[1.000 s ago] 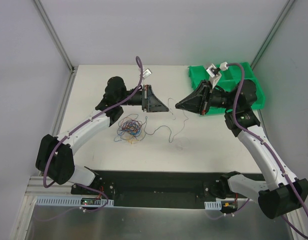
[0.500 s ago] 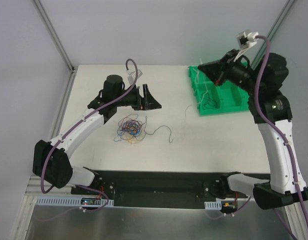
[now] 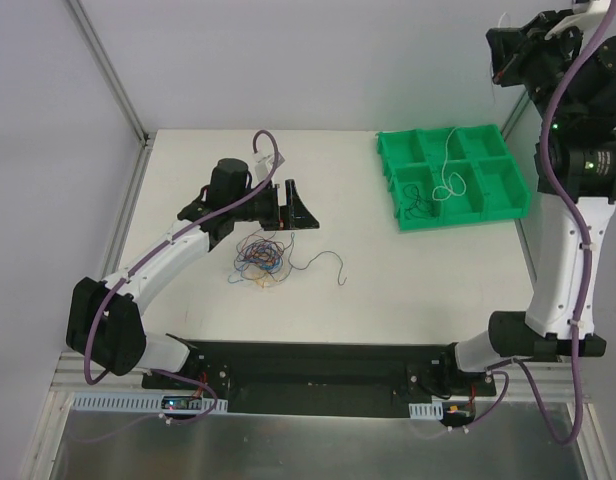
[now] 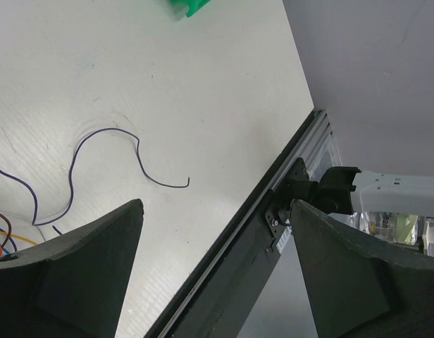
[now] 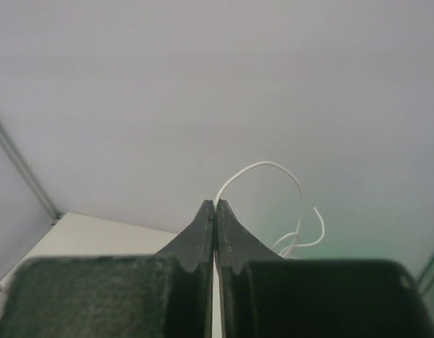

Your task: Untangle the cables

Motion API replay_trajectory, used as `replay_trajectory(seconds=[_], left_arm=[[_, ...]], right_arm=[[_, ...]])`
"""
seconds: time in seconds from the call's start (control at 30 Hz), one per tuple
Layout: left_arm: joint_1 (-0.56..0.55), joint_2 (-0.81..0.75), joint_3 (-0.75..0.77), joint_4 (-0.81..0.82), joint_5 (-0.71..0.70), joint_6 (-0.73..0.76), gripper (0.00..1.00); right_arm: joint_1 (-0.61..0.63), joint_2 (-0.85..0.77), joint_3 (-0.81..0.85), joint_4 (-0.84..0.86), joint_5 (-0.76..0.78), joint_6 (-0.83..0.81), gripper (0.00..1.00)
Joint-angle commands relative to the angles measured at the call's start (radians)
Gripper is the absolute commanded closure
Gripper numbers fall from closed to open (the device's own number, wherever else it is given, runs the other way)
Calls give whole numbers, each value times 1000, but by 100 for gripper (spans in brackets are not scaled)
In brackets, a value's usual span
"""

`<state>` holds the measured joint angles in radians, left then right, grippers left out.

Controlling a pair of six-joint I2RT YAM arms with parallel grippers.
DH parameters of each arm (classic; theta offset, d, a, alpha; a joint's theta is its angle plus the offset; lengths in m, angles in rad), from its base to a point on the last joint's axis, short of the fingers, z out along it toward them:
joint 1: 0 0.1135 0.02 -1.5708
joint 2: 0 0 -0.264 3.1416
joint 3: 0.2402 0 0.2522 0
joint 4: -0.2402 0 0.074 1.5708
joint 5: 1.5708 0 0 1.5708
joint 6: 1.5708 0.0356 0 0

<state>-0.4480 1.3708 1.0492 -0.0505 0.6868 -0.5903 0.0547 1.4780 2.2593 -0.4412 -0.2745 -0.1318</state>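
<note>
The left pincer (image 3: 300, 205) is held low over the counter (image 3: 388, 290), its jaws spread wide with nothing between them. The tangle of cables (image 3: 260, 255) lies just on its near side, and a loose dark cable (image 3: 323, 262) trails from it to the right across bare surface. Open room is left between this cable and the green tray (image 3: 388, 185), which is set at the far right, close to the side wall. The right pincer (image 5: 215, 204) is held high above that corner, well apart from everything on the counter.

Only in the right wrist view are that pincer's jaws seen pressed together, with a white cable (image 5: 273, 164) apparently pinched at their tips and arching upward. Overhead, a white loop (image 3: 448, 185) is seen across the tray's middle compartments and a dark strand (image 3: 416, 200) in the near-left one; whether the loop is the pinched cable cannot be told. From the left wrist, the counter's near edge and black rail (image 4: 263, 225) are seen just past the loose cable.
</note>
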Motion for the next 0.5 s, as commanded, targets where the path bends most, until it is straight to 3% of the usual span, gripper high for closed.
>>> replay_trajectory(seconds=[0.0,0.27,0.47], left_arm=[[-1,-19,5,15,16,30,15],[-1,-22,8,12,37,35,15],[-1,-29,8,9,26,37,15]], right_arm=[[-73,56,-97,158,49,-64,100],[-213,203,-159,251,25,-42,100],[-246,234,-313,329,-22,15,100]])
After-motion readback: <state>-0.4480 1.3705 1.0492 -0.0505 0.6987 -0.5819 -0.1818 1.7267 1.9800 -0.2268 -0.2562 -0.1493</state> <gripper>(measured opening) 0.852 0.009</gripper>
